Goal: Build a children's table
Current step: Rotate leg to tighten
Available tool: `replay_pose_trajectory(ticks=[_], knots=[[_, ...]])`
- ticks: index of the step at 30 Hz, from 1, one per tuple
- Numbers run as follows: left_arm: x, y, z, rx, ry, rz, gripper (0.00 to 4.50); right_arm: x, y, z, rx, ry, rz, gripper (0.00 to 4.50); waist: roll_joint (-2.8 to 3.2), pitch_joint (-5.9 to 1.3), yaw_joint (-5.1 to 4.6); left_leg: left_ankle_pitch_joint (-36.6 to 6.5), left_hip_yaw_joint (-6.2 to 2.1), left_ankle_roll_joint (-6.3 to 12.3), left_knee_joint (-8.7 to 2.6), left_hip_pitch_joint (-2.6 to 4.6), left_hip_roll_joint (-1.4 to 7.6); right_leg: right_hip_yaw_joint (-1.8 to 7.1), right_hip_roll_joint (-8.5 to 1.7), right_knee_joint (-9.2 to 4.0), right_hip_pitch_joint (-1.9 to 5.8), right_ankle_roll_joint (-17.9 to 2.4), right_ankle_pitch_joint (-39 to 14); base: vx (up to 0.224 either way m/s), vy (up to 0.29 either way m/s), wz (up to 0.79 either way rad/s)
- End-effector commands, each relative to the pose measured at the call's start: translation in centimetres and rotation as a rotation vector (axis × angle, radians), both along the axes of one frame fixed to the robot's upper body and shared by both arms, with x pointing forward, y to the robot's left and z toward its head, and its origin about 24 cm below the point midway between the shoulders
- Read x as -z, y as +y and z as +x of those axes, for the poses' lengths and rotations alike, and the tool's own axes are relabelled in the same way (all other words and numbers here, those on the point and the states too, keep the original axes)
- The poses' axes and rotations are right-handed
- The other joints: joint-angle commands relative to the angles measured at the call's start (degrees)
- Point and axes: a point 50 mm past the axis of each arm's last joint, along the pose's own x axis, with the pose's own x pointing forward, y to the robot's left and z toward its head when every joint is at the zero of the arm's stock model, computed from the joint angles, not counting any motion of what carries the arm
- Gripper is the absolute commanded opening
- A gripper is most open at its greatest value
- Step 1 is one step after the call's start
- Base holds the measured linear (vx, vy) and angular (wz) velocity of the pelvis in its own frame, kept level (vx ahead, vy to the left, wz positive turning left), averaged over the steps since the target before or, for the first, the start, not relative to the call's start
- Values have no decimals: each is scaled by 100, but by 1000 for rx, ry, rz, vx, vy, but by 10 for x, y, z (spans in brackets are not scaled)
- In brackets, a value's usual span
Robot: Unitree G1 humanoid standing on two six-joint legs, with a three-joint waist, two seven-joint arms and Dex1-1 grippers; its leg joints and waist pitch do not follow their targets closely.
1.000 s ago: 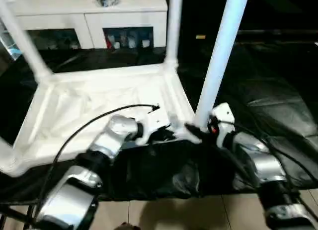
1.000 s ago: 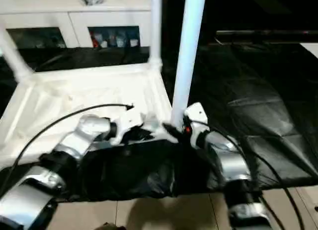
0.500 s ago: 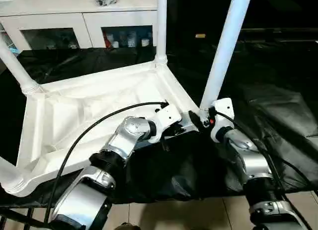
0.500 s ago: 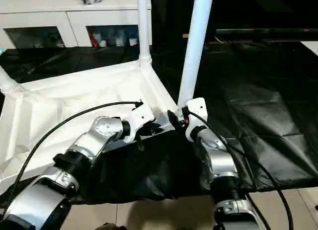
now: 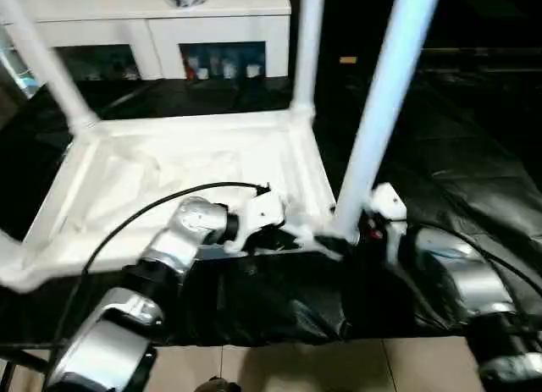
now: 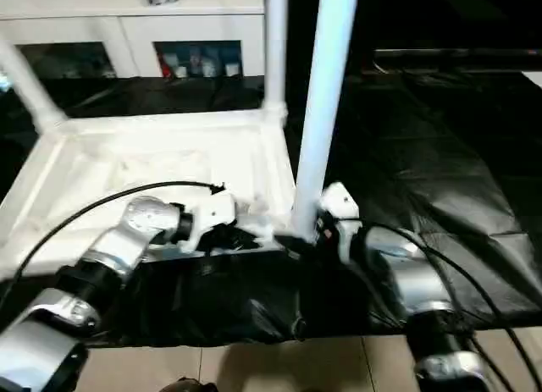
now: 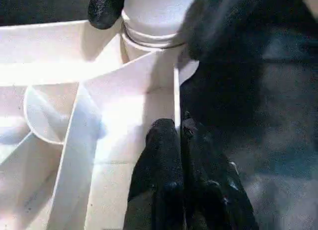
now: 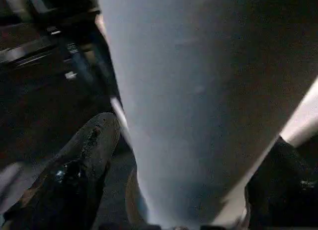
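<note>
The white tabletop [image 5: 169,168] lies upside down on the black-covered work table, ribbed side up. Four white legs stand in its corner sockets: far left [image 5: 47,62], far right [image 5: 306,45], near left and near right [image 5: 385,113]. My left gripper [image 5: 284,237] is shut, its fingertips [image 7: 171,140] pressed on the tabletop's rim wall just beside the near right socket [image 7: 151,38]. My right gripper [image 8: 184,190] is open and straddles the base of the near right leg [image 8: 194,91], one finger [image 8: 84,160] on each side of it.
A white cabinet [image 5: 169,36] with glass doors stands behind the work table. Black cover [image 5: 474,155] stretches to the right of the tabletop. The table's front edge runs just below my forearms, with beige floor [image 5: 279,367] beneath. A black cable [image 5: 135,223] loops over my left arm.
The tabletop has shifted, together with its legs. Both grippers stay at the near right corner, the right one still around the leg's base.
</note>
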Motion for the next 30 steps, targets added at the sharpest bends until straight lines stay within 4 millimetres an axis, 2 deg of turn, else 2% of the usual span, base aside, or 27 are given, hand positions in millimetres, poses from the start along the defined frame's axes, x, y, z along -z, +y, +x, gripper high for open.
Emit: replay_pose_trajectory(ticks=[1,4,8,10,11,13,15,17,20,23,24,26,27,30], knots=[[-5,-8,-1,45,-26,-7,0,-2,19,-9,-156,26,36,363,-70,-339,15,-1361,-224,390,-419,141,483,286,-464,-401,192,-1387,-1187,0,0,0],[-5,-6,-2,56,-22,-3,0,-2,19,-11,-179,40,30,343,-75,-343,33,-1382,-223,319,-419,152,482,292,-475,-401,183,-1408,-1188,0,0,0],[-5,-4,-2,73,-10,-1,0,-2,19,-15,-221,75,38,314,-62,-358,67,-1245,-223,353,-408,147,480,286,-472,-377,197,-1431,-972,0,0,0],[-5,-4,-2,68,-8,-6,0,-1,19,-16,-224,78,40,310,-65,-351,86,-1254,-217,350,-409,152,480,288,-469,-385,191,-1429,-1000,0,0,0],[-5,-5,-2,67,-7,-8,0,-1,19,-17,-225,80,40,287,-67,-356,104,-1251,-217,341,-404,155,481,290,-479,-383,194,-1416,-1022,0,0,0],[-4,-6,-1,46,-12,-17,0,0,18,-18,-210,80,39,287,-70,-353,112,-1274,-222,316,-410,155,483,288,-482,-388,192,-1397,-1092,0,0,0],[-4,-9,3,-28,-22,-30,0,-1,17,-12,-92,105,105,268,-71,-349,121,-1286,-222,302,-415,165,486,290,-475,-394,185,-1396,-1123,0,0,0],[-4,-10,5,-54,-29,-25,0,0,16,-10,-60,97,106,257,-85,-346,110,-1345,-227,250,-423,160,484,289,-484,-398,184,-1373,-1255,0,0,0],[-5,-20,16,-204,-63,-39,0,6,14,2,133,53,78,254,-102,-324,71,-1534,-239,96,-431,185,465,304,-505,-467,149,-1240,-1717,0,0,0],[-6,-34,20,-288,-82,-61,0,12,15,13,303,31,41,252,-125,-317,36,-1595,-258,26,-433,192,439,293,-509,-517,148,-1088,-2081,0,0,0],[-6,-42,22,-322,-88,-69,0,14,18,17,365,24,47,252,-106,-322,22,-1568,-257,19,-431,190,445,302,-508,-509,142,-1087,-2028,0,0,0],[-7,-51,23,-354,-98,-75,0,16,23,22,450,20,41,249,-125,-329,-47,-1521,-258,40,-436,176,424,292,-488,-500,144,-1106,-1861,0,0,0],[-8,-63,23,-394,-113,-82,0,20,31,27,551,24,34,249,-114,-328,-58,-1480,-263,61,-435,163,423,293,-489,-500,156,-1106,-1803,0,0,0],[-9,-73,23,-417,-114,-95,0,22,40,28,603,22,37,249,-101,-346,-90,-1345,-252,144,-422,149,413,290,-487,-490,165,-1130,-1571,0,0,0]])
